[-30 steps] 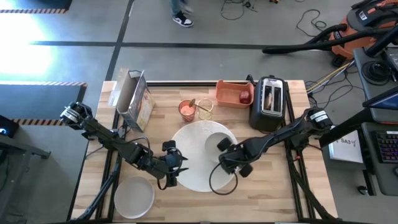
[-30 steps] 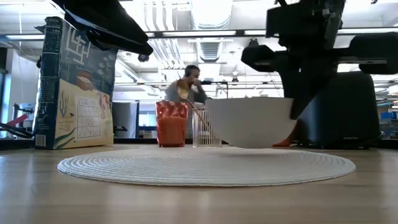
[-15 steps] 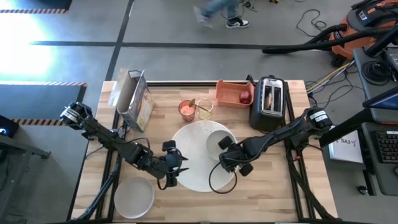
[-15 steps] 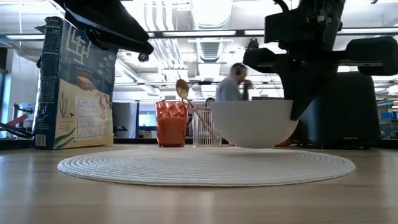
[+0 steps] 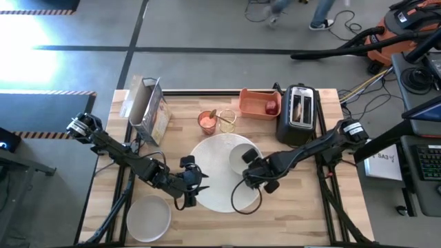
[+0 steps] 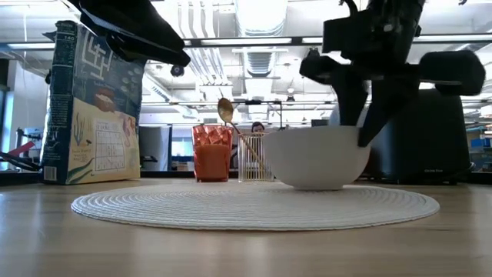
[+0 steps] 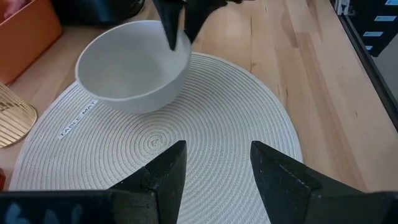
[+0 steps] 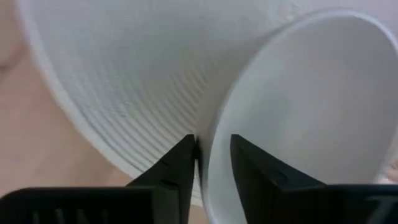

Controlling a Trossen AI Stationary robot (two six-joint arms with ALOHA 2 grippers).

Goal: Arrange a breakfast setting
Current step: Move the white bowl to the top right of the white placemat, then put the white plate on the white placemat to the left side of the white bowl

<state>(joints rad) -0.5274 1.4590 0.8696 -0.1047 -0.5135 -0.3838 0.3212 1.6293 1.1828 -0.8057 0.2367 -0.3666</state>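
Woven round mat (image 5: 213, 182) under white bowl (image 5: 240, 159)

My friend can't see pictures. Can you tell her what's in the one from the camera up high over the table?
Looking straight down on a wooden table, a white bowl sits on a round white placemat, with the right tool straddling its rim. The left tool waits at the mat's left edge. Behind are a cereal box, a pink-red cup and a black toaster.

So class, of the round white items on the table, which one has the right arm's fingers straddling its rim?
The white bowl on the woven placemat; the right gripper straddles its rim. The white plate sits alone at the near left corner.
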